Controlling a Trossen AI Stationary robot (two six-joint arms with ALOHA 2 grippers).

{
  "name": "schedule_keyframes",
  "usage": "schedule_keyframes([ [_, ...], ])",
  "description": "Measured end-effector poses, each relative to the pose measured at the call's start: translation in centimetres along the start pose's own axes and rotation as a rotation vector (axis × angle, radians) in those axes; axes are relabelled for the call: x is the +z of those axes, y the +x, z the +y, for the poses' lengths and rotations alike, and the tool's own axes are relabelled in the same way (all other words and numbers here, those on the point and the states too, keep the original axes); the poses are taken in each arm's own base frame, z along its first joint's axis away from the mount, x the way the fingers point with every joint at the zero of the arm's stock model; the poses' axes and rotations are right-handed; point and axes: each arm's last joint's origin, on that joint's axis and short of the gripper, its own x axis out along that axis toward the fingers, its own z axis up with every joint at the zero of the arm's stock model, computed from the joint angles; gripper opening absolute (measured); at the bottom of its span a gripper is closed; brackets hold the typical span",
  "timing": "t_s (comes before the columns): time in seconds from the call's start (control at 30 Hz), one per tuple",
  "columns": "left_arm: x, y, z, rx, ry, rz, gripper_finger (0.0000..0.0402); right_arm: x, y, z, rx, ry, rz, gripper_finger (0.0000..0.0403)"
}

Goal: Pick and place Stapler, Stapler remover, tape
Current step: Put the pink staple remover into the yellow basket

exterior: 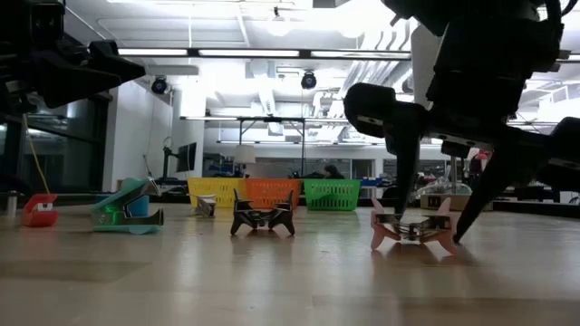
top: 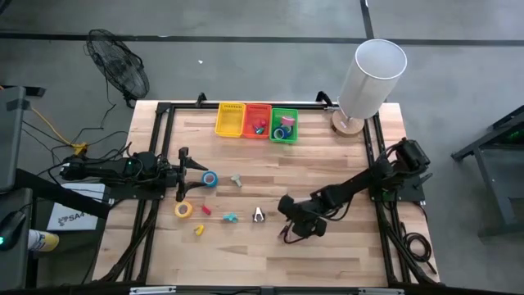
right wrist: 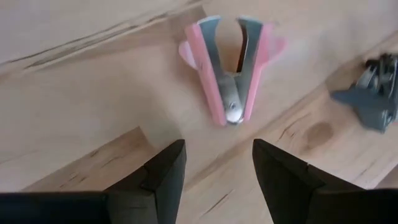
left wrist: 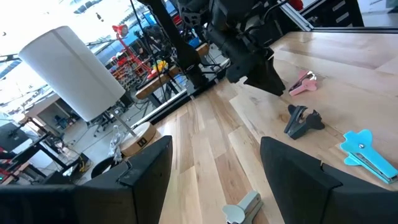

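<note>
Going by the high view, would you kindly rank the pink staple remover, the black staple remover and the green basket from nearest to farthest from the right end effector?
1. Pink staple remover, directly ahead of the open right end effector.
2. Black staple remover, farther toward the table's middle.
3. Green basket, at the far edge.
</note>
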Motion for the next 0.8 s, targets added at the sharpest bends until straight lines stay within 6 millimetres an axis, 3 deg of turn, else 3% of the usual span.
schedule_keyframes([
  [0.4,0.0,0.0,0.0,0.000,0.000,0.000,0.0239,-0.1,0.1,-1.1,0.001,-0.093,-0.104,0.0181],
  [0.8,0.0,0.0,0.0,0.000,0.000,0.000,0.0239,0.4,0.5,-1.4,0.037,-0.080,-0.155,0.0181],
])
